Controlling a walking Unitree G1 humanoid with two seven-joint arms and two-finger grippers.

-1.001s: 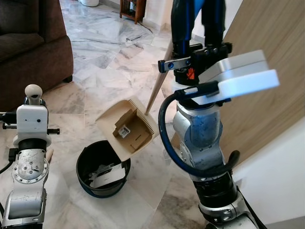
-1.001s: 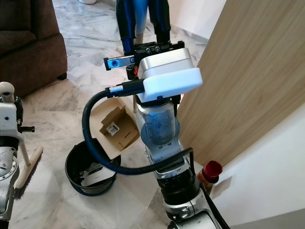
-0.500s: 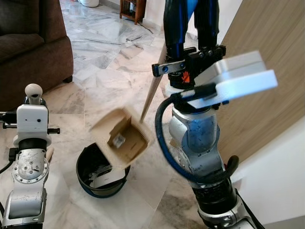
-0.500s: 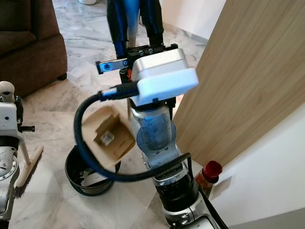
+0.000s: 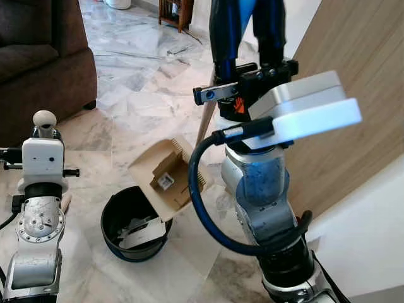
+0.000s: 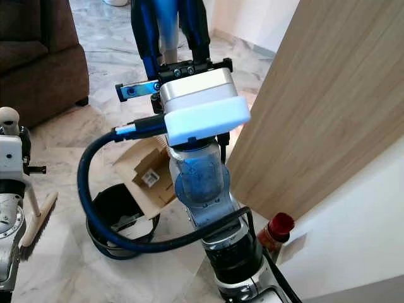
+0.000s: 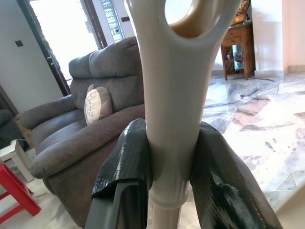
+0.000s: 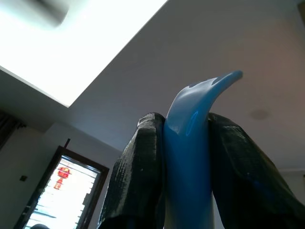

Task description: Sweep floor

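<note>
A beige dustpan (image 5: 146,165) hangs tilted above a black bin (image 5: 117,221), and a folded cardboard piece (image 5: 169,178) lies in the pan. Its wooden stick (image 5: 205,120) rises to a blue handle top (image 8: 190,143). My right gripper (image 8: 188,124) is shut on that handle, held high in front of me (image 5: 247,28). On the left, my left gripper (image 7: 174,143) is shut on the cream broom handle (image 7: 174,95), whose round knob (image 5: 44,120) shows above my wrist. The broom's bristle head (image 6: 38,224) rests on the marble floor beside the bin. White scraps lie inside the bin.
A brown sofa (image 5: 38,57) stands at the far left. A tall wooden panel (image 5: 353,82) and a white wall close off the right side, with a red-capped bottle (image 6: 279,227) at their foot. Open marble floor (image 5: 139,82) stretches ahead toward a wooden stand (image 5: 177,9).
The dustpan swung slightly left, still tilted over the bin, then came back a little. My right arm has turned leftward. The cardboard stays in the pan; the left arm and broom are still.
</note>
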